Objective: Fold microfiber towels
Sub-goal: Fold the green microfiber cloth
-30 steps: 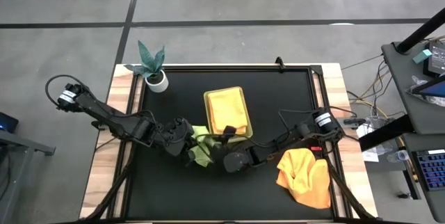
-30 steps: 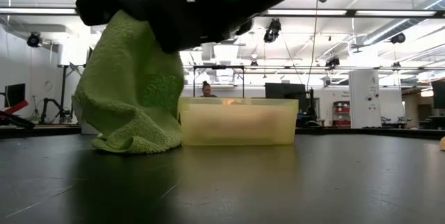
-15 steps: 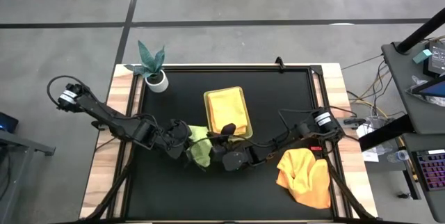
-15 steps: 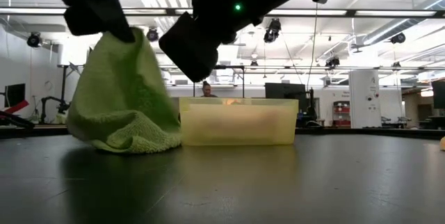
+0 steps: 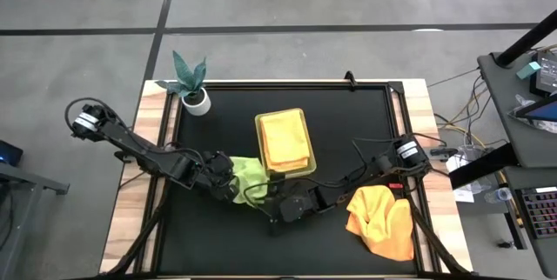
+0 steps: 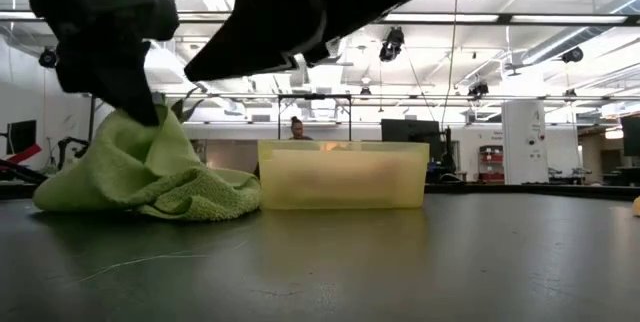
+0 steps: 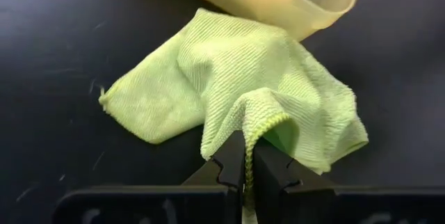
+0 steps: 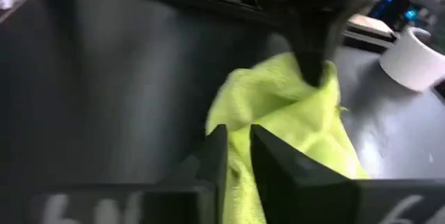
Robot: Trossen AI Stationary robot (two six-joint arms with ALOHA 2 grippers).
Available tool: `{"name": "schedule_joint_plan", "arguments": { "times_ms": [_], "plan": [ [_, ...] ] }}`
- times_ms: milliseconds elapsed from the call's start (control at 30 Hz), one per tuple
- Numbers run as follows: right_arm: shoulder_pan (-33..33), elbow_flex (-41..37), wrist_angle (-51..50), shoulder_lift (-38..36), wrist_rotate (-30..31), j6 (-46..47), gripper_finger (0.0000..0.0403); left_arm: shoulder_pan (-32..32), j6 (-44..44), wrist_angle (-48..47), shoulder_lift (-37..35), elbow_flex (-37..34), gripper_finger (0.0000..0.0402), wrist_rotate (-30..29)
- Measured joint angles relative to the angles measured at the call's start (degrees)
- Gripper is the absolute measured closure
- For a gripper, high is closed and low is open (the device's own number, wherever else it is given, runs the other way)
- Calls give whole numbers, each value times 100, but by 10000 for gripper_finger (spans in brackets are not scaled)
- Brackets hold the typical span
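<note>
Now the green towel (image 5: 248, 172) lies bunched on the counter (image 5: 348, 132) just beside the tray (image 5: 284, 141). We pinch its near edge in one set of fingers: left gripper (image 7: 245, 165) clamped tight on the hem, right gripper (image 8: 236, 156) empty off the cloth, so spreading means gripping with the right too

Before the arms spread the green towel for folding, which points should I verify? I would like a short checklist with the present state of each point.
1. Left gripper shut on an edge of the green towel: ok.
2. Right gripper holding a second edge: not ok; its fingers are empty, off the cloth.
3. Towel flat on the table: not ok, it lies bunched.
4. Towel apart from the tray: not ok, it lies against the tray's corner.
5. Orange towel out of the way: ok, it lies off to the right.
</note>
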Motion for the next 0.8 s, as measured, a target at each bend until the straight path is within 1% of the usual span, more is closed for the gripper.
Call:
{"name": "schedule_joint_plan", "arguments": {
  "times_ms": [133,233,367,433,533,600,733,800],
  "plan": [
    [-71,2,3,60,72,178,303,0,-251,-9,13,-142,402,15],
    [-136,2,153,216,39,61,262,0,-342,-12,57,-209,402,42],
    [-218,25,653,596,-112,-26,219,0,-344,2,54,-218,402,42],
    [-249,212,653,818,-99,-98,204,0,-344,11,52,-218,402,42],
    [-291,602,565,1145,-91,-139,191,0,-344,12,68,-218,402,42],
    [-313,920,318,1364,-31,-231,187,0,-344,0,83,-220,402,44],
    [-333,1494,-358,1705,593,-314,189,-4,-341,9,94,-220,402,42],
    [-341,1656,-497,1814,717,-403,196,-4,-320,17,94,-220,402,43]
  ]
}}
